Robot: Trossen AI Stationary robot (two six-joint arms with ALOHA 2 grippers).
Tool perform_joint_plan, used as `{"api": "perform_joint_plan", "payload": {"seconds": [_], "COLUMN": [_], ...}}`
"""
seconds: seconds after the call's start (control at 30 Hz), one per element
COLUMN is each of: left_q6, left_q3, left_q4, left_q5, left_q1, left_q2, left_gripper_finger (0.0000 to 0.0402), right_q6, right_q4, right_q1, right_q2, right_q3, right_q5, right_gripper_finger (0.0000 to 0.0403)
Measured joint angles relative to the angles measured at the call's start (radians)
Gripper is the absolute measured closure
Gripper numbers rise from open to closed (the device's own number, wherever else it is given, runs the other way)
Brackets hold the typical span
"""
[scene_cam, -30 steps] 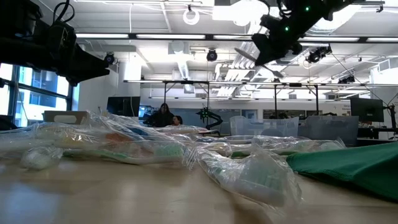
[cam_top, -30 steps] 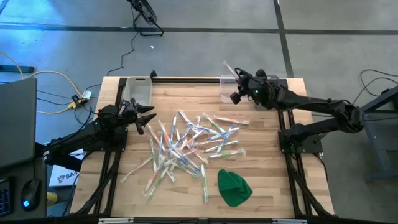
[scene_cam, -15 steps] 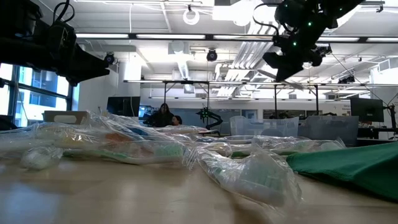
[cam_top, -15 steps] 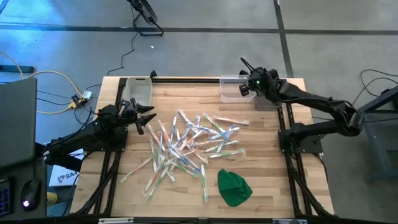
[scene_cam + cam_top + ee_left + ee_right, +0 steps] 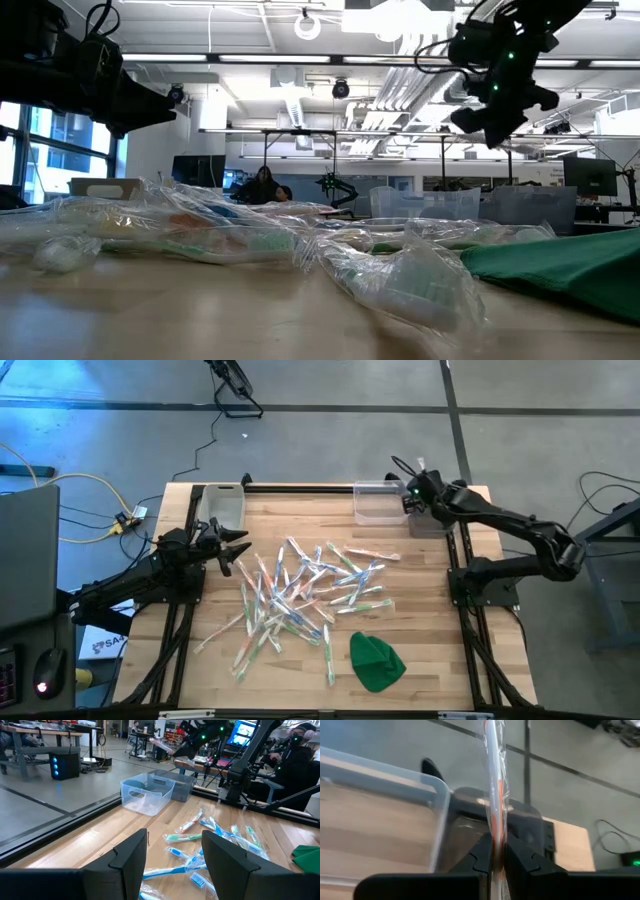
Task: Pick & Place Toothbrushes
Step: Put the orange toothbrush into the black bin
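Left gripper, fingers spread and holding nothing, waits just left of the toothbrush pile. Right gripper, clenched on an orange-accented wrapped toothbrush, hangs above the dark grey bin at the table's far edge.

Robotics lab, monitors, workbenches, concrete floor

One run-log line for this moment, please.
right gripper: shut on toothbrush, above dark grey bin | left gripper: open, waiting beside pile
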State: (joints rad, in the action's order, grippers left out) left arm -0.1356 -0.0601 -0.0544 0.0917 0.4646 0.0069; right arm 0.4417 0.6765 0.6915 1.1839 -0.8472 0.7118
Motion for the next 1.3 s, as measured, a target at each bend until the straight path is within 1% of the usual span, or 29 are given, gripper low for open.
{"api": "perform_joint_plan", "payload": {"seconds": [0.2,0.37,0.47,0.87,0.97,1.3], "left_q6": [0.000,0.000,0.000,0.000,0.000,0.000], "left_q3": [0.000,0.000,0.000,0.000,0.000,0.000], "left_q4": [0.000,0.000,0.000,0.000,0.000,0.000], "left_q5": [0.000,0.000,0.000,0.000,0.000,0.000], "left_q1": [0.000,0.000,0.000,0.000,0.000,0.000], "left_q2": [0.000,0.000,0.000,0.000,0.000,0.000], "left_gripper_finger": [0.0215,0.0215,0.0215,0.0215,0.0215,0.0215], "right_q6": [0.008,0.007,0.001,0.032,0.033,0.052], "right_q4": [-0.009,-0.097,-0.150,-0.270,-0.297,-0.293], "right_q1": [0.025,0.025,0.025,0.025,0.025,0.025], "right_q2": [0.000,0.000,0.001,0.001,0.001,0.001], "right_q3": [0.061,0.122,0.155,0.243,0.257,0.259], "right_q5": [0.017,0.024,0.062,0.101,0.100,0.098], "right_gripper_finger": [0.0380,0.0380,0.0380,0.0380,0.0380,0.0380]}}
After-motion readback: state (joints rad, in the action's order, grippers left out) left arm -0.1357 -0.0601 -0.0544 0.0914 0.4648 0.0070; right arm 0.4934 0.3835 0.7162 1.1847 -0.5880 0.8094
